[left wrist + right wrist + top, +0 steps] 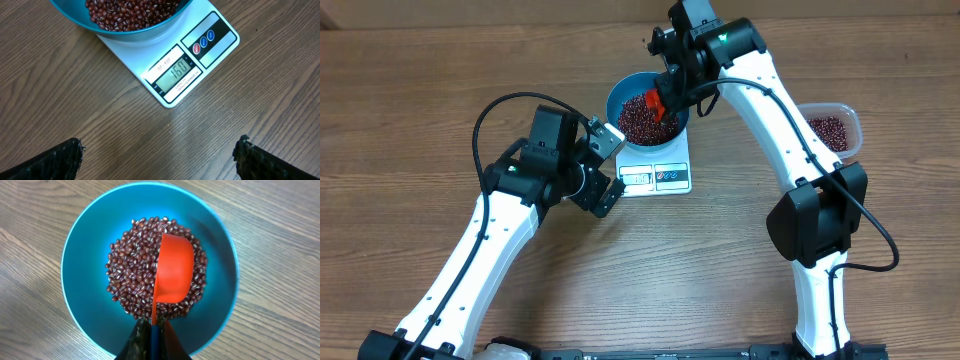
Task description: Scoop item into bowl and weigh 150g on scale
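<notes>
Scoop (173,270) in right hand (151,330) hangs over beans (129,265) in bowl (82,245).

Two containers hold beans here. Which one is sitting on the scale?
The bright blue round bowl sits on the white scale. The clear rectangular tub stands apart from it, directly on the table.

Overhead, the display on the scale (660,172) is too small to read. From the left wrist, the bowl (75,12) runs off the top edge. From the right wrist, the handle of the scoop (175,270) disappears inside the right hand (152,326).
</notes>
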Motion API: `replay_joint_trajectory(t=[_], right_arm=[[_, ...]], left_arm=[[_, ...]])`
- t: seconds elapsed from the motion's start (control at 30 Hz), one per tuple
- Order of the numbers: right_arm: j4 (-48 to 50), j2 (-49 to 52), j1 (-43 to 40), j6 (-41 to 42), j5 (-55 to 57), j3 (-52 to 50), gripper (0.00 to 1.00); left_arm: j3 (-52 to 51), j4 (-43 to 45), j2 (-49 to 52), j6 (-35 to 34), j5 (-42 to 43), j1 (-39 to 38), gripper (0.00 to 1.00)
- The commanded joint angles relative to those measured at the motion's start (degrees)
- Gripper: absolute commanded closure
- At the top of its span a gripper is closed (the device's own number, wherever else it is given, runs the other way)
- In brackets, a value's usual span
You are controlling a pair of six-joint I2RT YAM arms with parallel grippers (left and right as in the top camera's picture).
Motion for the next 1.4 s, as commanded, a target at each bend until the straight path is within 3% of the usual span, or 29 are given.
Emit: replay_joint_trajectory(t=[0.0,1.37], right_arm=[[0.0,-1.6,-1.3,0.3,-0.8,2.9,0.96],[-2.7,-5.7,1.1,-1.4,4.8,2.9,0.96]], left_arm=[[-0.2,0.1,-1.2,-0.6,0.2,0.3,0.0],[-0.2,0.1,-1.2,-0.6,0.2,0.3,0.0]])
